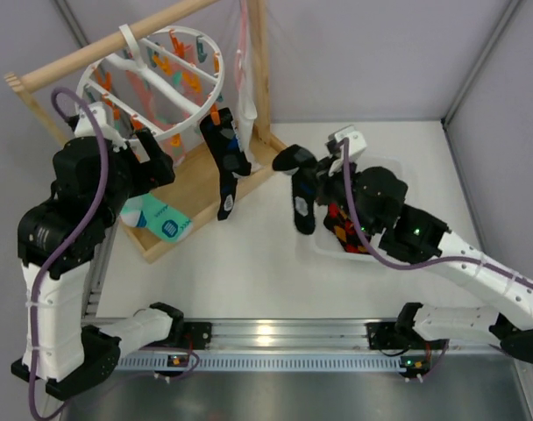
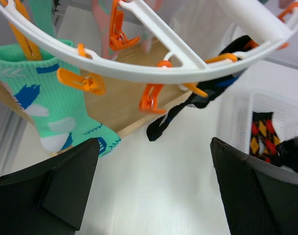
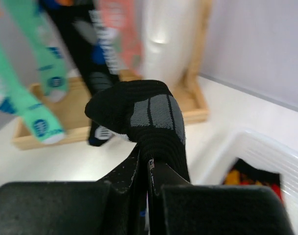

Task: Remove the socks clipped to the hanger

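My right gripper [image 3: 149, 171] pinches a black sock [image 3: 151, 117] hanging lengthwise; the basket [image 3: 266, 147] lies just right. Left gripper [image 2: 154, 169] spread wide.

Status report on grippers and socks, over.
Left gripper open, empty, below hanger. Right gripper shut on black-grey sock, near white basket. Teal sock, dark sock clipped on. No obstruction seen.

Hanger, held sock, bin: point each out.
hanger [image 2: 134, 71]: left wrist view, on the white ring's rim.
held sock [image 3: 151, 113]: right wrist view, on its grey heel patch.
bin [image 3: 281, 161]: right wrist view, on its white wall.
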Tool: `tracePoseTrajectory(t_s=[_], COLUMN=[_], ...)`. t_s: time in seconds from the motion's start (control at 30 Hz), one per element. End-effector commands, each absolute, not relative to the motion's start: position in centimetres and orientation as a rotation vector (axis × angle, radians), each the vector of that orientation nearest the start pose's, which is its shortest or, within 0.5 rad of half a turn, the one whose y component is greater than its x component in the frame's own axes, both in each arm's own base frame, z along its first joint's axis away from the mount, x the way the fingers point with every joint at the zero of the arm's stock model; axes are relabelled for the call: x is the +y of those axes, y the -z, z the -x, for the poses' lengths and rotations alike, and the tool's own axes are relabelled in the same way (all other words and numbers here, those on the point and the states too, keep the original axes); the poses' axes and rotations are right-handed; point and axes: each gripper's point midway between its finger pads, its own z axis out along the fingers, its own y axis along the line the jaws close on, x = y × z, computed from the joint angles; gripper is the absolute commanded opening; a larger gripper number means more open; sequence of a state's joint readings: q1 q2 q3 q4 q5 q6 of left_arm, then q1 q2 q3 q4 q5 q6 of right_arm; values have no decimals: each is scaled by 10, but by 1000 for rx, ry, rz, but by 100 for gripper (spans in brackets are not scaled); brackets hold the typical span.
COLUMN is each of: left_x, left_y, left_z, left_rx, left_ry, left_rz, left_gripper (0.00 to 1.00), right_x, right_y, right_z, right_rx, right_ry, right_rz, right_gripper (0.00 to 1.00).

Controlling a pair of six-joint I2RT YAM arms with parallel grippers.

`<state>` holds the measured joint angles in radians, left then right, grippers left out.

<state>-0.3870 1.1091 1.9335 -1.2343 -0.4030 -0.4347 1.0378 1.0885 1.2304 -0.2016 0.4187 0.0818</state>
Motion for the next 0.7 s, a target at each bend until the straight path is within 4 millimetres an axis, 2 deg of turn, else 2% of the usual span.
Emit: tracePoseTrajectory(t_s=[0.0,0.03,0.1,0.13,0.17,0.2,0.27,0.3,0.33,0.4,0.43,0.47,0.53,0.6,0.63,0.67], left_x=[-52,-56,-62,-65,-73,-75,-81,-82,-81,-84,-84,-84,-90,-93,-93,-93], left_y=[-459,-463,-465,-469,-472,-479,-489,-494,-504,-516,-518,-520,-523,-524,-524,-524], left_z=[-215,-207,-201,-195,-191,-188,-179,-177,-172,-166,-166,-166,-160,-158,-158,-159], left_rx=[1858,1846,1844,1831,1827,1801,1768,1755,1726,1694,1690,1687,1680,1677,1678,1680], left_ry=[305,352,394,424,472,495,548,558,569,596,598,598,632,648,649,648], left_rz=[267,238,211,177,134,114,73,66,56,29,28,27,-16,-30,-31,-31], left_gripper=[98,98,98,98,98,98,98,98,98,99,98,99,99,98,99,99], right_x=[233,212,193,174,170,157,150,147,140,135,130,128,133,156,171,201], right_y=[-349,-341,-330,-325,-312,-307,-285,-279,-269,-255,-253,-255,-261,-279,-287,-308], right_z=[-268,-285,-300,-315,-319,-330,-336,-339,-345,-350,-353,-354,-355,-358,-357,-351], right_rx=[1735,1760,1788,1805,1833,1839,1885,1900,1930,1969,1977,1984,1977,1922,1885,1784], right_ry=[-369,-331,-296,-263,-278,-268,-269,-265,-247,-223,-212,-201,-222,-343,-426,-589], right_rz=[456,420,376,308,307,253,239,229,209,194,178,170,186,258,318,426], right_gripper=[0,0,0,0,0,0,0,11,29,84,96,99,99,99,99,99])
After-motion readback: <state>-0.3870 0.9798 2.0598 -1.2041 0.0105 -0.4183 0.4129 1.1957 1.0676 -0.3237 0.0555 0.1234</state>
